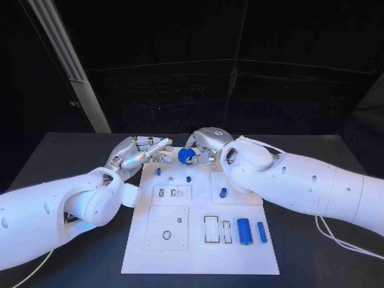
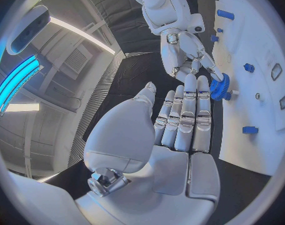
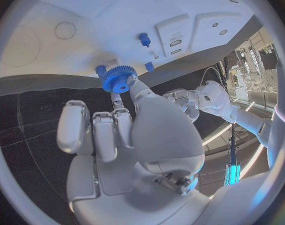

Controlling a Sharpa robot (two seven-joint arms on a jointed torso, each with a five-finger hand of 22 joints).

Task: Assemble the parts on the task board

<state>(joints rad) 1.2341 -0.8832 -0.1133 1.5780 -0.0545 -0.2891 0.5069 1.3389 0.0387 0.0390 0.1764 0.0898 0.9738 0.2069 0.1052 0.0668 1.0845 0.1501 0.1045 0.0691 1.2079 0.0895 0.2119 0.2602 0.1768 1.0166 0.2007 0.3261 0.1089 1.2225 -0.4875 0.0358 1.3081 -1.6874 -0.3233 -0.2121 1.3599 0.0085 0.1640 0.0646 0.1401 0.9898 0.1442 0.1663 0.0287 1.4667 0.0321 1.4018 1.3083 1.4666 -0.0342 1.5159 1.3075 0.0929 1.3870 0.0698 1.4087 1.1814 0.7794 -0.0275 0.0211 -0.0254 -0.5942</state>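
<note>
At board's far edge, right hand point(image 1: 211, 144) pinching blue gear point(image 1: 186, 156) just above white task board point(image 1: 201, 252); left hand point(image 1: 138, 151) close beside, fingers outstretched, holding nothing; farther out, blue pegs point(image 1: 223, 192) standing, cylinders point(image 1: 244, 231) lying near the front; risk: gear tilting or slipping from fingertips, jamming if misaligned.

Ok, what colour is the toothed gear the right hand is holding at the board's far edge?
Blue. The toothed gear, pinched by the right hand, shows best in the right wrist view.

left hand point(image 1: 133, 153) flat, fingers straight, right hand point(image 1: 211, 146) fingers pinched closed
</note>
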